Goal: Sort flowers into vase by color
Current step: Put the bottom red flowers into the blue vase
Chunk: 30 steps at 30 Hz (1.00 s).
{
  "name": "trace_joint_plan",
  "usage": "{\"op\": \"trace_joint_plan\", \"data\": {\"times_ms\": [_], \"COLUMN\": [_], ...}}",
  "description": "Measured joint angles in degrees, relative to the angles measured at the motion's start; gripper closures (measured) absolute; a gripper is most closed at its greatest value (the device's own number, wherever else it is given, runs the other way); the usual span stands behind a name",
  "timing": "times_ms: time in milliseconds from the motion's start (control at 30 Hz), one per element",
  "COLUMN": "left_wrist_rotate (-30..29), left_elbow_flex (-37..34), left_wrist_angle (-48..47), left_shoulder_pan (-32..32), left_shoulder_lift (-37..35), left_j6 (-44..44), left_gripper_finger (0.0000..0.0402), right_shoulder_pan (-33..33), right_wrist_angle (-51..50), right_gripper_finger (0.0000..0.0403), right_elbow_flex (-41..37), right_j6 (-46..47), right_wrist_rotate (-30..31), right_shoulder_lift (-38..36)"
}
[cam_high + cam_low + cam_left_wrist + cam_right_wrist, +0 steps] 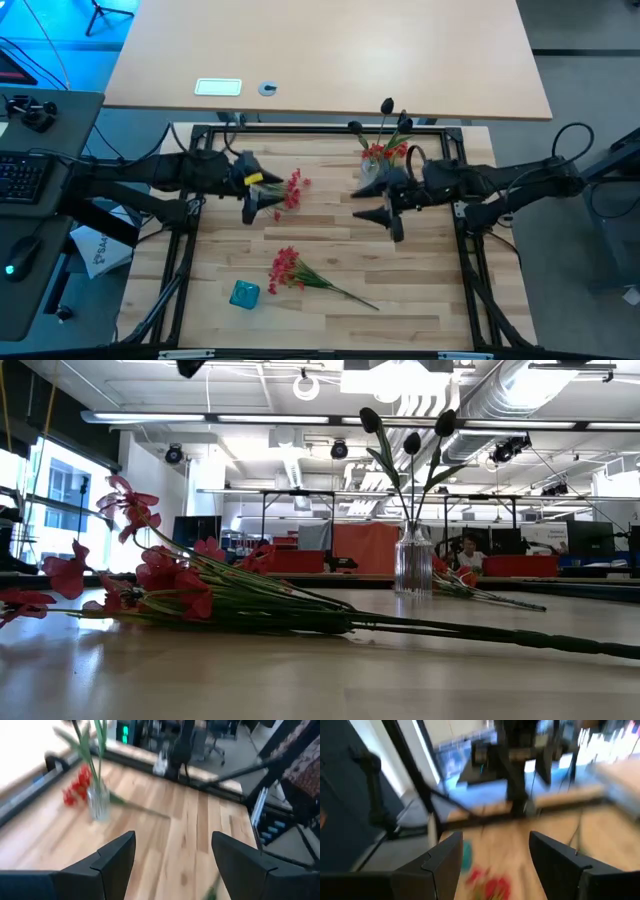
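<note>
showing dark buds (412, 442) in vase (413, 560), high and low views, red flowers (170, 585) lying

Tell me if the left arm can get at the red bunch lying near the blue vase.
Probably yes: the left gripper is open and empty, and bare table separates it from the red bunch.

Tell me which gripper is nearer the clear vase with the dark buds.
Right. The right gripper hovers just in front of the vase, while the left gripper sits farther off, across the table by a red sprig.

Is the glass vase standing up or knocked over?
Standing up. The vase sits straight on the table, dark-budded stems rising from it.
</note>
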Motion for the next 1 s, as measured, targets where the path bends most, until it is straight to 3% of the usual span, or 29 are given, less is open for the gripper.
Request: {"op": "trace_joint_plan", "data": {"times_ms": [167, 300, 533, 733, 1000], "left_wrist_rotate": [-0.62, -1.41, -1.62, 1.38, 1.42], "left_elbow_flex": [0.02, 0.02, 0.02, 0.04, -0.33], "left_wrist_angle": [-2.15, -2.19, -4.16, -12.42, -20.56], "left_shoulder_pan": [-1.25, -1.21, -1.88, -2.77, -3.0], "left_shoulder_lift": [0.01, 0.01, -0.01, -0.01, -0.01], "left_j6": [-5.92, -8.62, -9.18, 1.54, 7.64], "left_gripper_finger": [0.0151, 0.0151, 0.0151, 0.0151, 0.0151], "right_shoulder_pan": [2.87, 6.7, 14.94, 18.77, 17.12], "right_wrist_angle": [-7.42, -7.63, -7.2, -9.25, -31.07], "right_gripper_finger": [0.0179, 0.018, 0.0195, 0.0209, 0.0212], "right_elbow_flex": [-0.02, -0.02, 1.36, 10.21, 25.26], "right_j6": [9.61, 11.25, 17.94, 22.37, 30.44], "right_wrist_rotate": [-5.41, -10.55, -12.66, -8.82, 1.7], "right_shoulder_lift": [4.15, 10.71, 24.72, 37.26, 50.46]}}
